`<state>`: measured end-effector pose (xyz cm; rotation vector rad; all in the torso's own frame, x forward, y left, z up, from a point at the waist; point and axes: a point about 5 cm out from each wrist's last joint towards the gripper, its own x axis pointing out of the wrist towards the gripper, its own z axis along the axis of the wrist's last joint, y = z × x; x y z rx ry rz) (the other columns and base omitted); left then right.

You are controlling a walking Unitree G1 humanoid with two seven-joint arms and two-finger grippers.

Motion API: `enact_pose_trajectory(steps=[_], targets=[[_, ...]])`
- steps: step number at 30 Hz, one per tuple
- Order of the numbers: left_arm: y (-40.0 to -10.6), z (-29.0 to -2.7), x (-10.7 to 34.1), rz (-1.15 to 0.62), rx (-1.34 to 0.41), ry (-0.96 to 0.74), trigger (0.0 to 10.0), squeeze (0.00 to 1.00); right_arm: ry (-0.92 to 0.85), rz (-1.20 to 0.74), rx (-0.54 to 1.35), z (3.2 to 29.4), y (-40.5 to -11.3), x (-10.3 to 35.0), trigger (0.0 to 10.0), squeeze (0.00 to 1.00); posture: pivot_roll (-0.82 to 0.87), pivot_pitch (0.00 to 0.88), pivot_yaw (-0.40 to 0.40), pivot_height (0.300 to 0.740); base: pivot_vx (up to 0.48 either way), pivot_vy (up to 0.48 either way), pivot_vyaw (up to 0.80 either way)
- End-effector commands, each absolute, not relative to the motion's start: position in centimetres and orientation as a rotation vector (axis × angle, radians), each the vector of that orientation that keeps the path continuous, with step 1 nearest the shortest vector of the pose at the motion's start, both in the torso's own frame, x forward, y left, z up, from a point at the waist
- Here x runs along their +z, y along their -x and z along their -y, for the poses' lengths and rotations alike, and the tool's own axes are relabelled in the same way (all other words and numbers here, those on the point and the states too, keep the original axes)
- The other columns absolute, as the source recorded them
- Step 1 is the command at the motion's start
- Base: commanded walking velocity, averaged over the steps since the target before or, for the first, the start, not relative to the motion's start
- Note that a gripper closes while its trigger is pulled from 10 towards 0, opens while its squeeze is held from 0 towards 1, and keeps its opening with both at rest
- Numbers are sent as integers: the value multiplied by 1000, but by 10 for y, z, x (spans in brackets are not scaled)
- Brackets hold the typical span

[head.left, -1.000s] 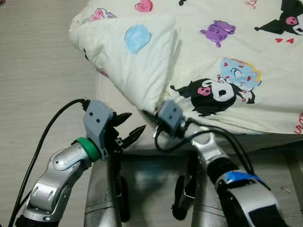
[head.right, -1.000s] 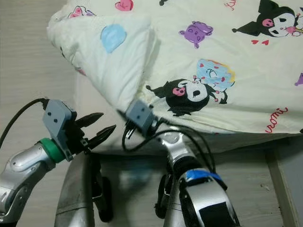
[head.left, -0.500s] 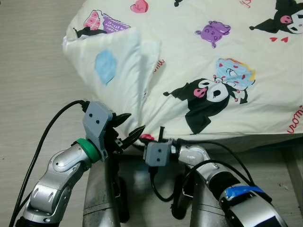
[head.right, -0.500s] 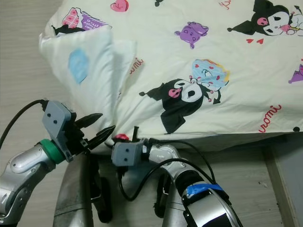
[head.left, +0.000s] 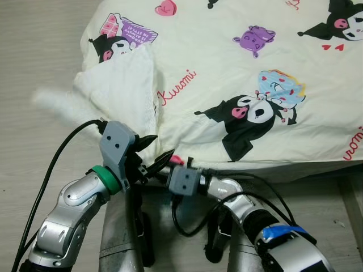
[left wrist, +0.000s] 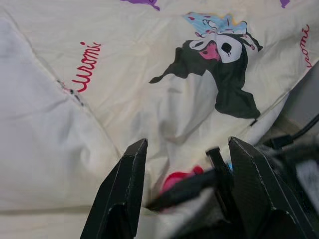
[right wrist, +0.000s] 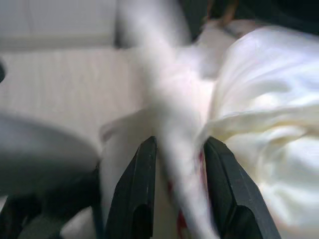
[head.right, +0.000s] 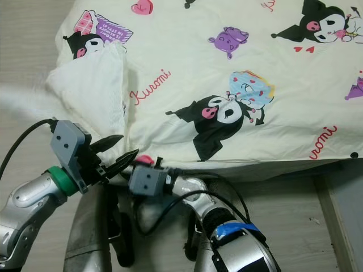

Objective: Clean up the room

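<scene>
1. Wooden floor [head.left: 39, 68]: bare boards left of the bed; a blurred white flap of bedding is seen over it.
2. Left gripper [head.left: 154, 152]: fingers spread, nothing held, poised just before the quilt's edge.
3. Cartoon-print quilt [head.left: 238, 85]: spread over the bed, its near-left corner [head.left: 122, 90] folded back, white underside up.
4. Right gripper [right wrist: 177, 164]: fingers apart at the quilt's lower edge, pointed toward the left gripper.
5. Risk, judged: the thin pinch may slip if pulled hard, dropping the edge; the closely set grippers may collide.
6. Obstruction: the right arm's cable [head.left: 187, 218] loops near both wrists and could snag.
</scene>
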<state>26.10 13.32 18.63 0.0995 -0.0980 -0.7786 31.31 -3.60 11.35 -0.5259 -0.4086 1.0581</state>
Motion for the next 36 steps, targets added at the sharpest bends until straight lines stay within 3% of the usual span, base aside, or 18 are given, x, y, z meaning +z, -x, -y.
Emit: enact_pose_trajectory(steps=[1, 9, 11, 12, 14, 15, 16, 17, 24, 29, 33, 36], targets=[[-259, -133, 179, 74, -781, -100, 10000, 0, 498, 387, 1076, 33, -308, 107, 10000, 0, 238, 414, 56, 564, 0, 0, 0], [-260, -131, 181, 85, -783, -101, 10000, 0, 379, 299, 1184, 21, -308, 111, 10000, 0, 221, 403, 46, 564, 0, 0, 0], [-261, -131, 181, 89, -781, -103, 10000, 0, 391, 236, 1291, 19, -302, 104, 10000, 0, 220, 402, 42, 564, 0, 0, 0], [-261, -132, 183, 94, -779, -106, 10000, 0, 390, 152, 1431, 22, -292, 98, 10000, 0, 220, 400, 38, 564, 0, 0, 0], [-261, -132, 183, 94, -779, -106, 10000, 0, 390, 152, 1431, 22, -292, 98, 10000, 0, 220, 400, 38, 564, 0, 0, 0], [-261, -133, 183, 100, -776, -107, 10000, 0, 368, 63, 1652, 29, -269, 97, 10000, 0, 215, 400, 38, 564, 0, 0, 0], [-261, -133, 183, 100, -776, -107, 10000, 0, 368, 63, 1652, 29, -269, 97, 10000, 0, 215, 400, 38, 564, 0, 0, 0], [-259, -133, 182, 98, -777, -106, 10000, 0, 362, 22, 1785, 35, -250, 98, 10000, 0, 212, 401, 40, 564, 0, 0, 0], [-259, -132, 181, 98, -779, -103, 10000, 0, 285, -98, 1963, 49, -232, 102, 10000, 0, 214, 401, 40, 564, 0, 0, 0], [-260, -133, 183, 102, -768, -102, 10000, 0, 51, -78, 1940, 52, -242, 131, 10000, 0, 216, 402, 38, 564, 0, 0, 0], [-263, -135, 185, 116, -740, -103, 10000, 0, -191, 67, 1711, 55, -280, 170, 10000, 0, 218, 402, 40, 564, 0, 0, 0], [-266, -136, 186, 128, -726, -102, 10000, 0, -254, 83, 1611, 59, -294, 178, 10000, 0, 218, 402, 40, 564, 0, 0, 0]])
